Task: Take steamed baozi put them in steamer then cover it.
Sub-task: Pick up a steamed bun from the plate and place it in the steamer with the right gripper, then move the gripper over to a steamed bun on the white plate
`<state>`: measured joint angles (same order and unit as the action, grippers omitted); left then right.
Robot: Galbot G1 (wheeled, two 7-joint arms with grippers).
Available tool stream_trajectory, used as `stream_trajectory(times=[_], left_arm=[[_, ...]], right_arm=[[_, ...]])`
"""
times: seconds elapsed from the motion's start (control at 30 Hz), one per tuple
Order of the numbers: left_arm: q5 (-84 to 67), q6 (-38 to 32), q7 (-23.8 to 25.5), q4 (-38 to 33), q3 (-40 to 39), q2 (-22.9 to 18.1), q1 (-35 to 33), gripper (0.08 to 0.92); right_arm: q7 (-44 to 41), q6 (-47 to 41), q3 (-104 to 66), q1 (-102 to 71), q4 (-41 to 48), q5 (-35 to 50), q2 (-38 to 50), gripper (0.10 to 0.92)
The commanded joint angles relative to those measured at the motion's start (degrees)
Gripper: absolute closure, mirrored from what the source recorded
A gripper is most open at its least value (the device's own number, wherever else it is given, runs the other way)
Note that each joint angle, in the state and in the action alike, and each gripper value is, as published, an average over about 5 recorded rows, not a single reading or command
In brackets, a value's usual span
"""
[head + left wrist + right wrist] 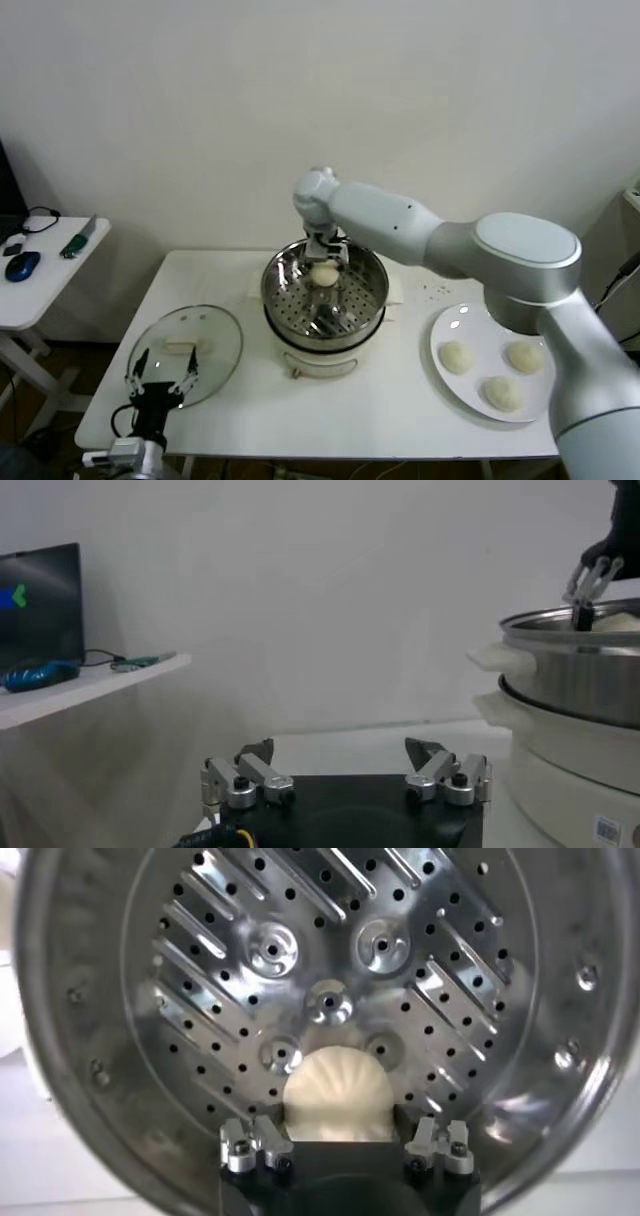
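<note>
The steamer (pixel 276 292) stands mid-table, a shiny perforated basket on a white pot base. My right gripper (pixel 325 262) hangs inside its rim, open around one cream-white baozi (pixel 324 273). In the right wrist view the baozi (pixel 337 1093) sits between the fingers (pixel 262 1138) on the perforated floor (pixel 300 958). Three more baozi (pixel 456 357) lie on the white plate (pixel 468 322) at the right. The glass cover (pixel 215 345) lies flat on the table at the left. My left gripper (pixel 160 380) waits open and empty by the cover's near edge.
A low white side table (pixel 45 290) with a blue mouse (pixel 22 265) stands off to the left. In the left wrist view the steamer (pixel 575 670) rises to one side of my left gripper (pixel 338 748), with bare tabletop ahead.
</note>
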<state>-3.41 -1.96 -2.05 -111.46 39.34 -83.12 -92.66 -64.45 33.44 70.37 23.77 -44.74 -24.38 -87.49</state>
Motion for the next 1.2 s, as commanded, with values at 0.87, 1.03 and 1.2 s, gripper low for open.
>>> stream_trajectory(times=[0.87,1.03,1.2], left_arm=[[0.41,0.3,-0.06,-2.51,0.05,0.85,-1.2,0.177],[0.31,0.2,-0.05,-2.42,-0.14,0.78,-1.2,0.177],[-0.12,-0.23,0.8,-2.87,-0.03,0.77,-1.7,0.177]], right_arm=[[6.93,-30.74,17.82,23.99,-26.54,46.79,35.54,0.203],[2.28,-42.8,22.63,24.29,-31.45,51.22,44.61,0.203],[1.38,-46.3,21.45,18.71,-32.88,48.54,50.62,0.203]])
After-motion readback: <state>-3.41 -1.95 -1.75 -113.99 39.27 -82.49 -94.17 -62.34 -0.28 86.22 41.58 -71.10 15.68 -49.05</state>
